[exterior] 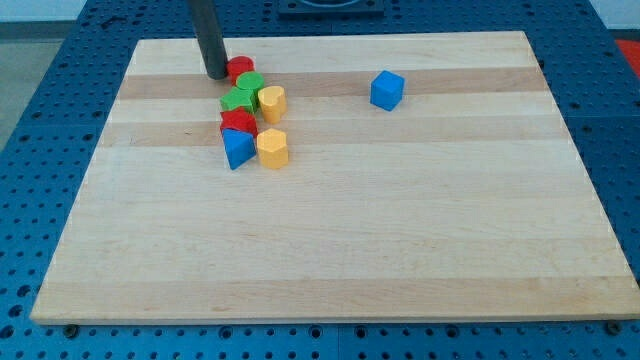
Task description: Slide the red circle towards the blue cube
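Wooden board (400,250) lying wide, blue pegboard table (30,150) showing past all four edges. Cluster crowded up near the top-left corner; bottom half and right side of the board bare, plenty of sliding room there. Between cluster and blue cube (387,89): open wood along the top edge.

Count: two blue, namely that cube alone toward top centre, well apart from the rest, and a blue wedge-like block (237,148) at the cluster's bottom left. Two red: red circle (241,69) nearest the top edge, and a second red block (238,122), shape unclear, just above the blue wedge. Two yellow: one (271,101) at the cluster's right, one (272,148) beside the blue wedge. Green: one block (250,82) under the red circle, another green piece (236,100) below-left, touching.

Dark rod coming down from the top edge, near upright, my tip (217,75) planted right against the red circle's left side. No jaws to open or close, just a plain rod end, pressing nothing but that circle.
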Tool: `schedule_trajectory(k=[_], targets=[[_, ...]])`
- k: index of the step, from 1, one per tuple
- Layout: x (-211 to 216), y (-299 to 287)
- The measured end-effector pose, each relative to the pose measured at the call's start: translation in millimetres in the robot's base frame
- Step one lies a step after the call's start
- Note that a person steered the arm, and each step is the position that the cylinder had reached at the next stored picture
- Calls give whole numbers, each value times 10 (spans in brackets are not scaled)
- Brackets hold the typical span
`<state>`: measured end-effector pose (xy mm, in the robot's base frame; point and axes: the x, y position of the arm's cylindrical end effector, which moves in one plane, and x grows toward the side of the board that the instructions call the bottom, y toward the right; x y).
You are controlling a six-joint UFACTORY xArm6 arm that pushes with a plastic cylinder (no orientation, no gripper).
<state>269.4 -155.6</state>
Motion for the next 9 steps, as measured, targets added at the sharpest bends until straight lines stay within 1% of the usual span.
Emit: schedule_trajectory(k=[2,3,4,5,6,7,8,9], targets=[[110,683],[-131,738],[-174,988],[-41,1156],[187,1393],[264,1583],[-63,1019],[12,209]])
